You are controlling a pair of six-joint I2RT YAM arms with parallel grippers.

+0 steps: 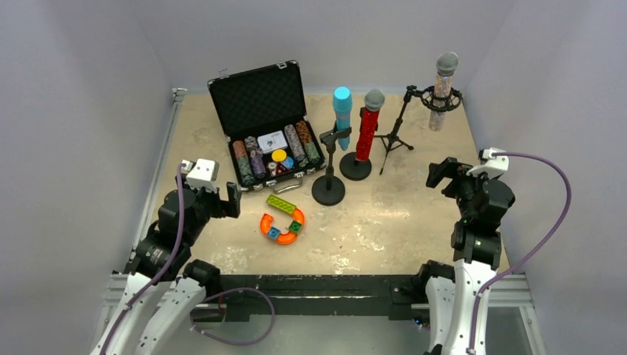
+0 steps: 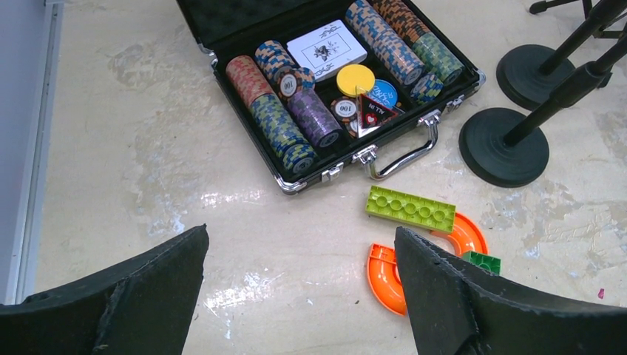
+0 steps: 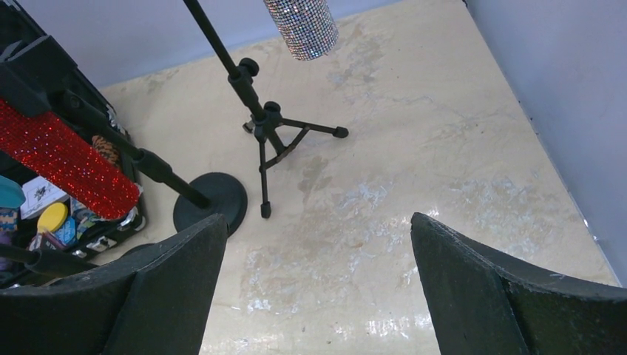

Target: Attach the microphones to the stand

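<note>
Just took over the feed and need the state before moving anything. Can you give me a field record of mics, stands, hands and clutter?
blue microphone: upright in the clip of the nearer round-base stand
red microphone: upright on the farther round-base stand
silver-pink microphone: in the tripod stand ring mount
left hand: open, empty, near the toy bricks
right hand: open, empty, facing the tripod stand
clutter: open poker chip case, left of the stands

Three microphones [image 1: 367,126] upright on stands across the far half of the table [image 1: 414,214]
Open case [image 1: 259,111] far left; first stand [image 1: 328,188] just right of it; second stand [image 1: 356,167] behind-right, beside the first; tripod stand [image 1: 394,137] rightmost; toy bricks [image 1: 282,220] before the case.
</note>
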